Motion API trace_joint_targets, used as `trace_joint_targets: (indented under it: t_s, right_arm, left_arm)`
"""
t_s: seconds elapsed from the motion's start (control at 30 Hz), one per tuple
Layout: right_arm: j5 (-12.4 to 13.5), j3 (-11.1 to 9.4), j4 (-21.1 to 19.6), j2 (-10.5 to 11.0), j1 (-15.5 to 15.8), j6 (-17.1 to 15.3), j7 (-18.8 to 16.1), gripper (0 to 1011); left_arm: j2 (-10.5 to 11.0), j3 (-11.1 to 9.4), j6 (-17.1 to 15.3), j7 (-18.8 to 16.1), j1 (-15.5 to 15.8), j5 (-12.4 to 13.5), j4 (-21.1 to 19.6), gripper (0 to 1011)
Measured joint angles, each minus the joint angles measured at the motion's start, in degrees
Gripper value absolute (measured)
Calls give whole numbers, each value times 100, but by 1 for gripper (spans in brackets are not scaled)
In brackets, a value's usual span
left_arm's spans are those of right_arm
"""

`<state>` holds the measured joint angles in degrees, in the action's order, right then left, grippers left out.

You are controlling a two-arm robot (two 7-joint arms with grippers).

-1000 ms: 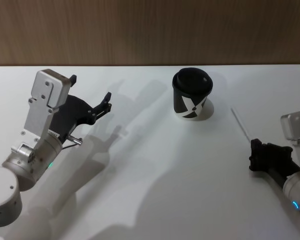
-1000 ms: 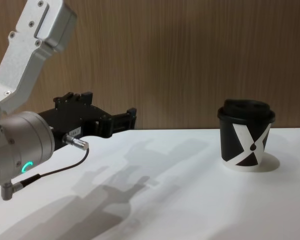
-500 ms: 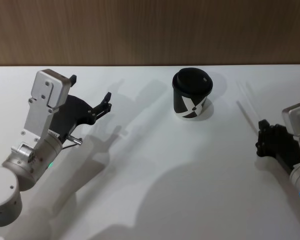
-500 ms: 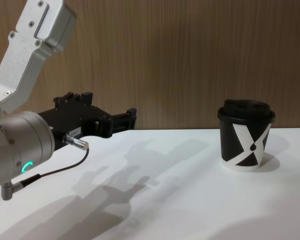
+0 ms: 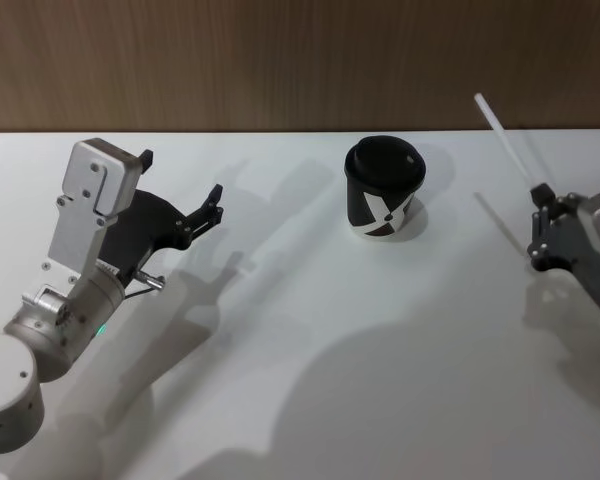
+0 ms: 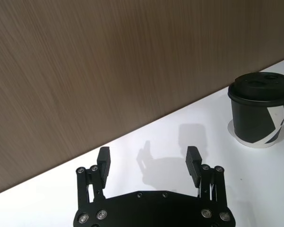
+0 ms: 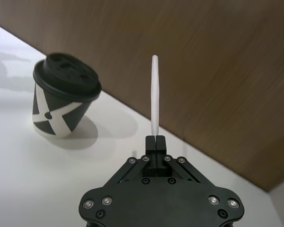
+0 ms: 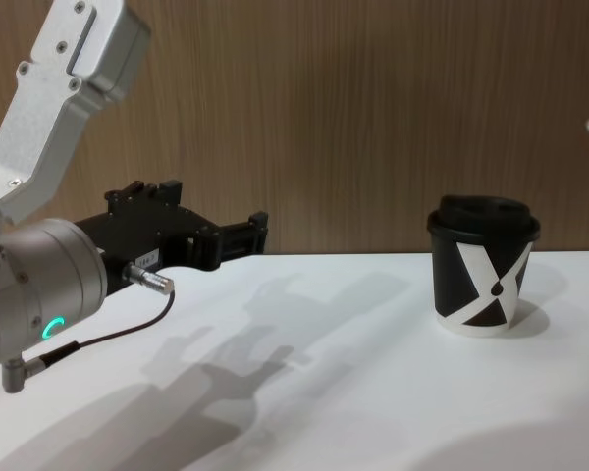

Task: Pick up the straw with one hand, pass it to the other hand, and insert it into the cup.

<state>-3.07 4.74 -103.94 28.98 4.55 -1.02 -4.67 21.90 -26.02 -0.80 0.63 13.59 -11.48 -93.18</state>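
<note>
The right gripper (image 5: 541, 192) hangs to the right of the cup (image 5: 384, 190), its fingers pinched tight on one end of the straw (image 5: 507, 132). The white tube sticks straight out past the fingertips, lifted clear of the table (image 5: 310, 330). Left of the cup, well apart from it, the left gripper (image 6: 148, 160) hovers with its fingers spread wide, gripping nothing.

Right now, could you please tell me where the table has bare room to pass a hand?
The widest bare table lies nearer the robot than the cup, between the left hand and right hand. A bare strip separates the open left hand from the cup. Tightest is right of the cup, where the right hand holds the straw raised.
</note>
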Motion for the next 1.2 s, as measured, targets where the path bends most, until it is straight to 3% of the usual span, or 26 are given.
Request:
trace_joint_targets:
  t_s: [0.33,0.77,1.2]
  right_arm:
    - [-30,-53,50,358,-135,885,-356,4]
    - [444,-18,228,726,-397,2003,-1128,4]
    - [857,160,259,778,-655,2358,-1646,4]
  left_arm:
    - [0,0,0,0,0,0,0,1003]
    - [0,0,0,0,0,0,0,1003]
    - [0,0,0,0,0,0,1,1003]
